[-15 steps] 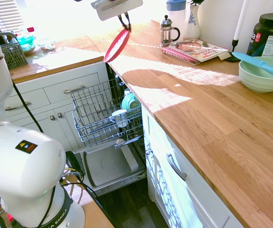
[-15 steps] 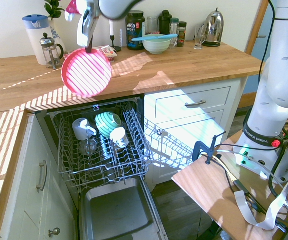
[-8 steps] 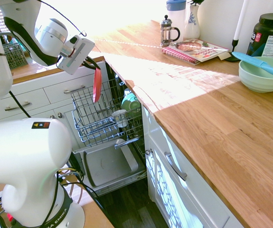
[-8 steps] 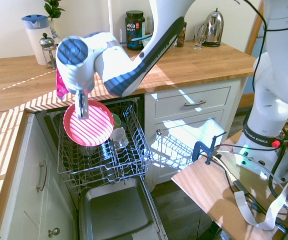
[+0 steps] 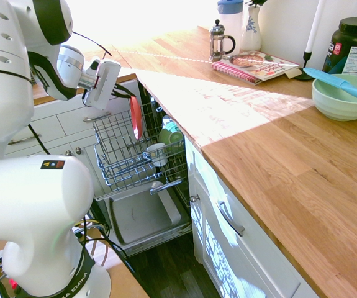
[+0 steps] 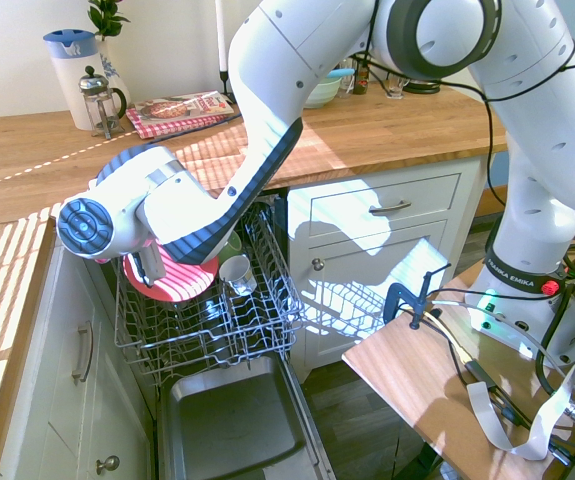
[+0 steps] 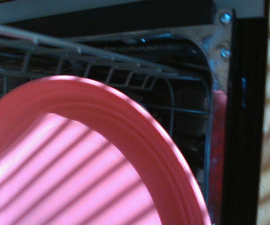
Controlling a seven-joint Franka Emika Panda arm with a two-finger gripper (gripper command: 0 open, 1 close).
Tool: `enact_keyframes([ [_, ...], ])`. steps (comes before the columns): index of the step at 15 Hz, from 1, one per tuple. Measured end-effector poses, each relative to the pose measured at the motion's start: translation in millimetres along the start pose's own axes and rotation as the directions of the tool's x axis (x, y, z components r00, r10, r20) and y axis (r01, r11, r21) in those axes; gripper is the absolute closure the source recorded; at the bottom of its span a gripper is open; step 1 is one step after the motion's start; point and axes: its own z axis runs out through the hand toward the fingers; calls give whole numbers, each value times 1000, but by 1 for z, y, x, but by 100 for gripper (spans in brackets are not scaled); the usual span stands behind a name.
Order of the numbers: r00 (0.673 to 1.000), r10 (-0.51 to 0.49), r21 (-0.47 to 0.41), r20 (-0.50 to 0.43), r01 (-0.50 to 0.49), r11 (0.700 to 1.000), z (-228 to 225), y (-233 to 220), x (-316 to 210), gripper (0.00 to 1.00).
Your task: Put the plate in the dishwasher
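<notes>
The hand [image 5: 126, 94] sat upper left of the 1st ext. view, clamped tight on the plate [image 5: 136, 117], which hung edge-on w/ its rim pinched at the top. In the 2nd ext. view the plate [image 6: 172, 280] showed center-left, mostly hidden behind the wrist, tilted and low over the wire rack [image 6: 202, 320] of the dishwasher [image 6: 232, 425], whose door lay folded down at the bottom of the frame. Wrist view was filled by the plate's rim [image 7: 125, 136] w/ rack wires and the dark tub frame just beyond; couldn't tell if the rim was touching a wire yet. Risks from here, as I judged them: grip was on one edge only, so if the lower rim caught a tine on the way in, the plate could pivot in the fingers or slip out and drop across the rack rather than slot upright. A white mug [image 6: 235, 274] and a teal dish [image 5: 170, 132] stood in the rack just beside the plate, so pushing further in at that tilt could knock them over or wedge the plate against them. The plate was also close under the counter [image 5: 240, 124] edge, center of the 1st ext. view, so a sideways drift could clip it. Letting go before the plate sat btwn tines would likely leave it lying flat on top.
</notes>
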Motion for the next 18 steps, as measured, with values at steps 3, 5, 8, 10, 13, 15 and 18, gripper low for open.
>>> enact_keyframes([
  [3,998,-30,35,49,29,999,12,-15,8,100],
  [5,995,-59,67,76,54,996,13,-18,18,100],
  [8,977,-122,161,177,94,982,13,-33,11,0],
  [10,961,-155,219,230,104,970,17,-40,5,0],
  [13,945,-178,305,275,90,948,23,-34,12,0],
  [15,930,-203,386,305,74,920,32,-29,17,0],
  [18,908,-235,469,345,50,882,40,-23,19,0],
])
